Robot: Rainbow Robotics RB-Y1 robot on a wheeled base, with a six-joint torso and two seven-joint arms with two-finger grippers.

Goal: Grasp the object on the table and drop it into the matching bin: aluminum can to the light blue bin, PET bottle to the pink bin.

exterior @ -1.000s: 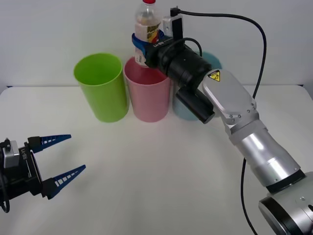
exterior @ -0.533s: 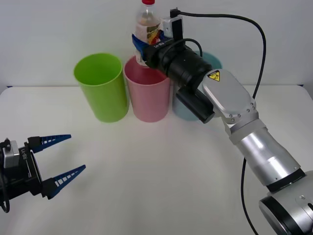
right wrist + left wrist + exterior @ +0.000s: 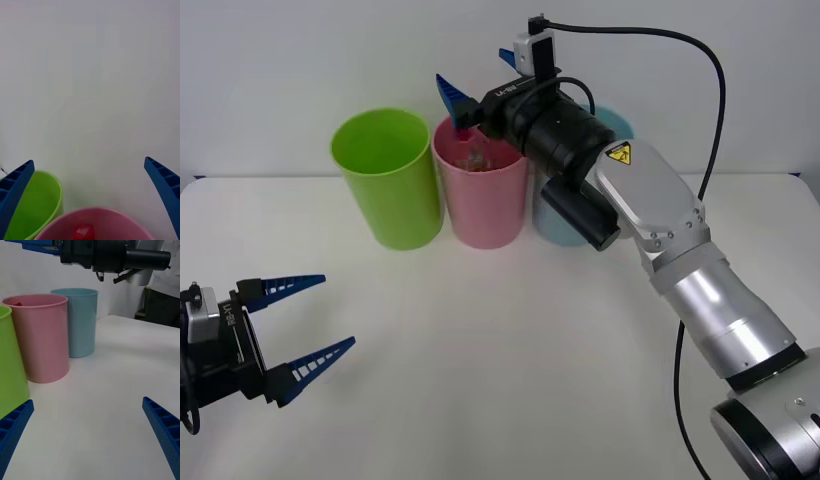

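Front view: my right hand (image 3: 480, 75) has just sprung open above the pink bin (image 3: 480, 195) and the bottle (image 3: 477, 155) now sits inside it, drop done, while my left hand (image 3: 305, 325) waits open low over the surface (image 3: 510, 350).

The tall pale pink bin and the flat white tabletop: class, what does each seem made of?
The tall pale pink bin: probably plastic, smooth and slightly glossy, with a thin moulded rim. The flat white tabletop: a hard, matt surface, perhaps laminate; uncertain.
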